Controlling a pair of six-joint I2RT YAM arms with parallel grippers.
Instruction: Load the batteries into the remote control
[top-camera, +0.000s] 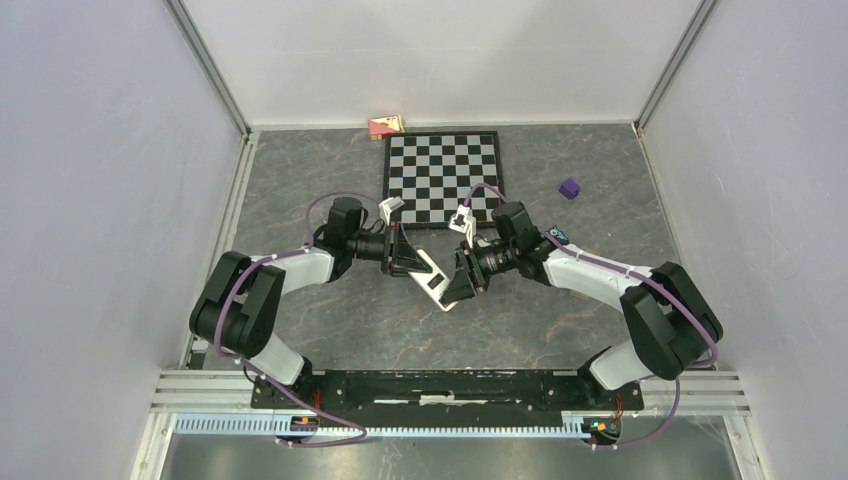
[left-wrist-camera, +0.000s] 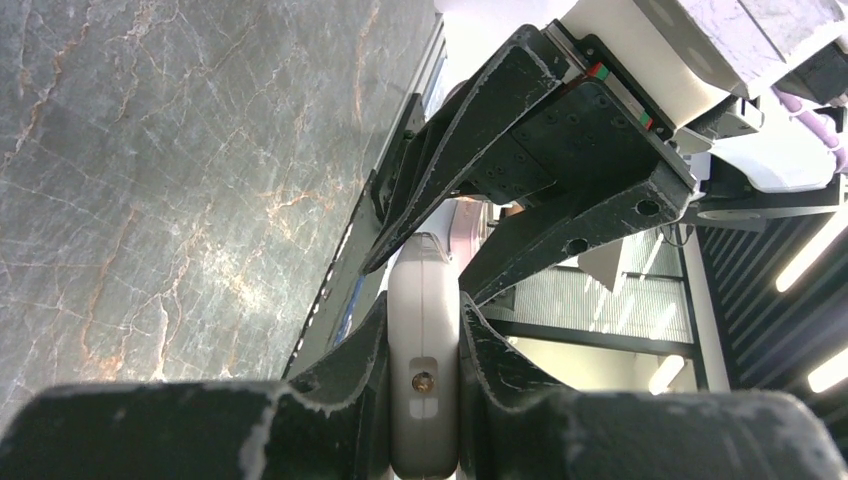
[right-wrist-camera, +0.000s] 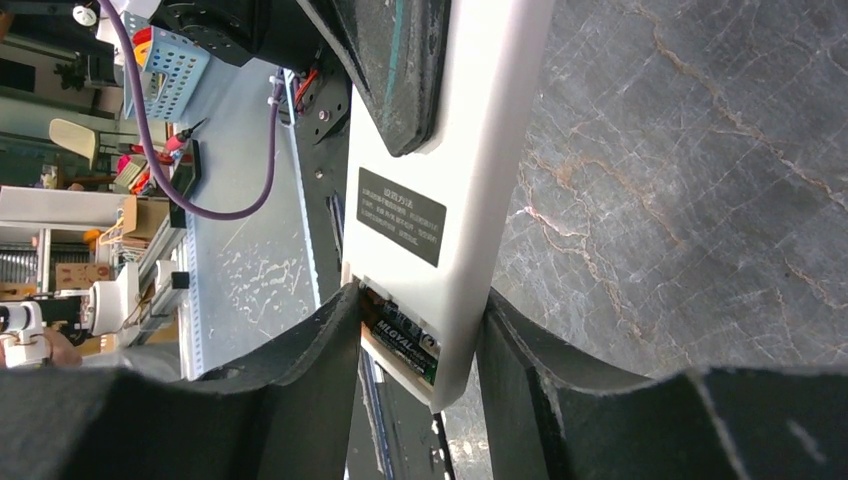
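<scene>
My left arm holds the white remote control (top-camera: 432, 277) in the air between the two arms, above the middle of the table. My left gripper (left-wrist-camera: 423, 305) is shut on one end of the remote control (left-wrist-camera: 424, 400), which stands edge-on between its black fingers. My right gripper (right-wrist-camera: 420, 300) has its jaws part open around the other end of the remote control (right-wrist-camera: 470, 150), where the battery bay lies uncovered. Dark batteries (right-wrist-camera: 405, 350) with printed lettering sit inside that bay, and the left finger touches the bay's edge. A dark label (right-wrist-camera: 400, 215) sits on the remote's back.
A black-and-white chessboard (top-camera: 443, 177) lies at the back centre. A purple cube (top-camera: 569, 188) sits to its right, and a small red-and-yellow box (top-camera: 386, 126) rests against the back wall. White walls enclose the grey marbled table (top-camera: 560, 330) on three sides.
</scene>
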